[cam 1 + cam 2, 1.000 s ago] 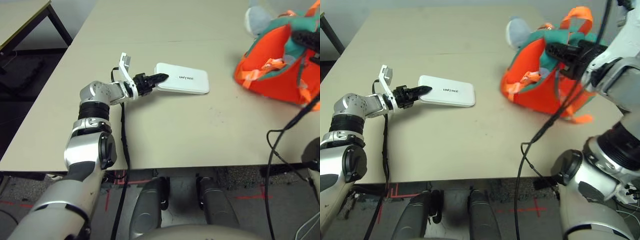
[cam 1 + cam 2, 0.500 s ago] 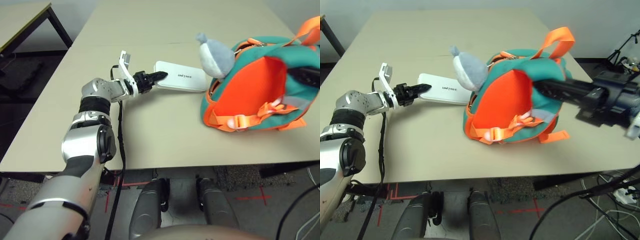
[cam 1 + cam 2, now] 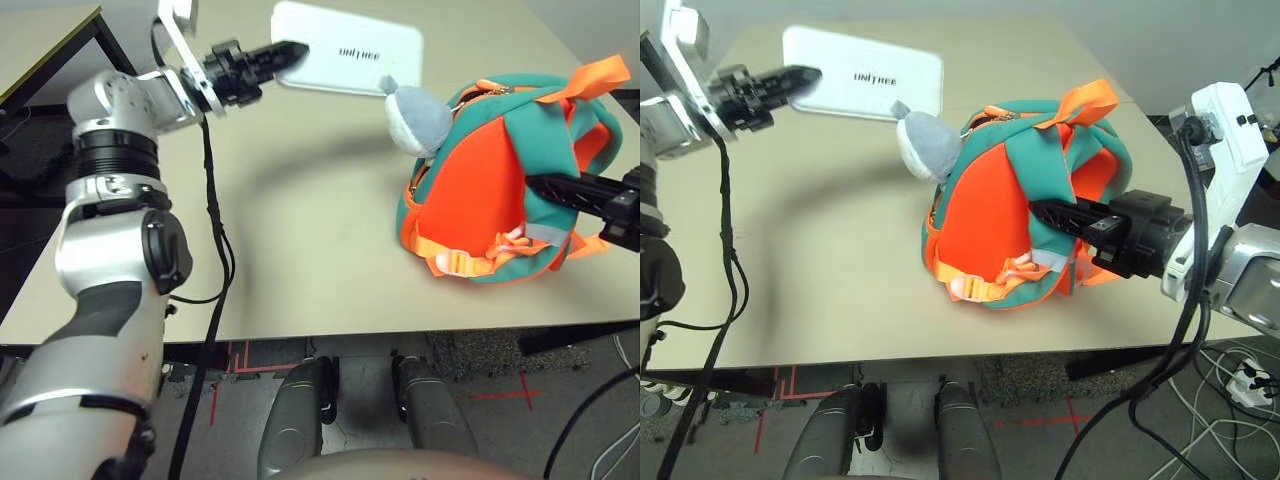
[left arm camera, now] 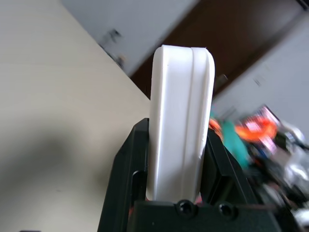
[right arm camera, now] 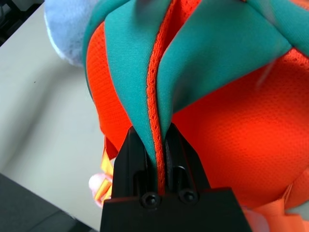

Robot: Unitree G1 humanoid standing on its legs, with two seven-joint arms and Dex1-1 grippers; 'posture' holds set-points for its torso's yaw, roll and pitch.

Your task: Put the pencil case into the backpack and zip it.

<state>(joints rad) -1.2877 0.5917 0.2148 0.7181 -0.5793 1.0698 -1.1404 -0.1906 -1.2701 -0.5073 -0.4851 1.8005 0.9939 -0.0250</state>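
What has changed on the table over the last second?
The left gripper has lifted the pencil case off the table; it now hangs above the far side. The right gripper has dragged the backpack in toward the middle. Both grips stayed closed on their things throughout.

— What colours do we have on the backpack (image 3: 990,220)?

— We see bright orange mesh panels edged in teal fabric, with orange straps (image 3: 1080,100) and an orange mesh edge (image 5: 155,116) between two teal folds. The plush charm (image 3: 922,143) on it is grey, paler at the tip.

— And the pencil case (image 3: 350,60)?

— Plain white, with small dark "unitree" lettering on top; we see a thin seam along its white edge in the left wrist view.

— The rest?

— We note a pale beige table (image 3: 300,250), black fingers on the left gripper (image 3: 290,52) and right gripper (image 3: 1040,210), silver forearms, and red tape marks (image 3: 225,350) on the grey floor.
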